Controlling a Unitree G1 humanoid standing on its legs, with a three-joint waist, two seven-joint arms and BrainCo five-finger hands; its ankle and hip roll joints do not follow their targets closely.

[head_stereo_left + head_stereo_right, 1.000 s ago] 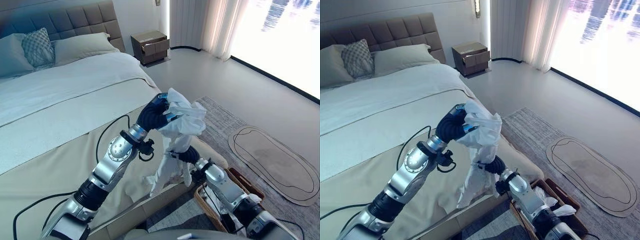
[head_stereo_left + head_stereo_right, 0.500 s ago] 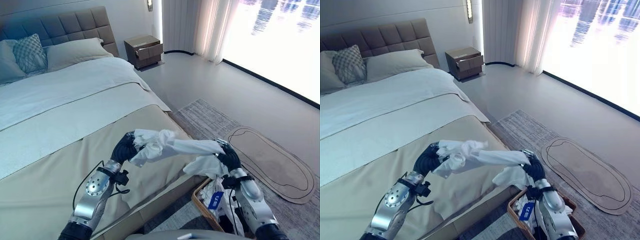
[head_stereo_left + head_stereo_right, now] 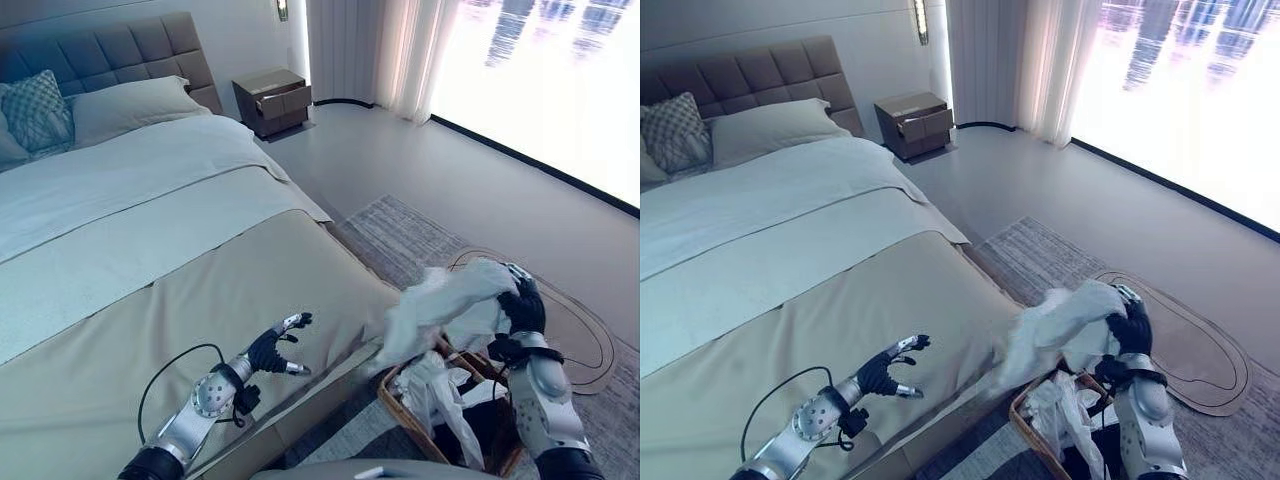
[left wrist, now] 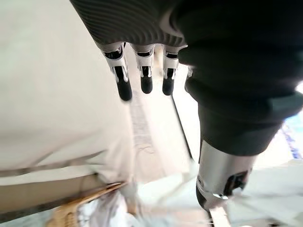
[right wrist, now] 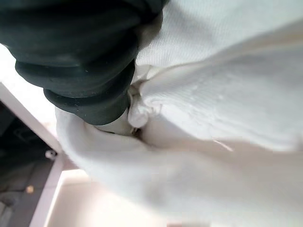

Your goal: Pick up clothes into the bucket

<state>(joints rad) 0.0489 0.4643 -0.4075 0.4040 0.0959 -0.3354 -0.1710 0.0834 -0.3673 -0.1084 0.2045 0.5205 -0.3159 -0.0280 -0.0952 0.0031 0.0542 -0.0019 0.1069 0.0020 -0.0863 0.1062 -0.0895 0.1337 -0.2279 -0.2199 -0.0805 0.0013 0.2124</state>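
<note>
A white garment (image 3: 445, 300) hangs bunched from my right hand (image 3: 522, 308), which is shut on its upper end just above the woven basket (image 3: 392, 398) on the floor beside the bed. The cloth trails down to the left toward the bed's corner. In the right wrist view the white cloth (image 5: 213, 118) is wrapped close round the hand. More white clothes (image 3: 440, 395) lie inside the basket. My left hand (image 3: 268, 352) rests low over the beige bed cover (image 3: 200, 270), open, with its fingers (image 4: 124, 87) straight and nothing in them.
The bed fills the left side, with pillows (image 3: 120, 95) at the headboard. A grey rug (image 3: 400, 240) and an oval mat (image 3: 585, 335) lie on the floor to the right. A nightstand (image 3: 270, 100) stands far back by the curtains.
My left hand has let go of the garment and dropped to the bed cover. The right hand has carried the garment rightward over the basket. The head camera has also shifted.
</note>
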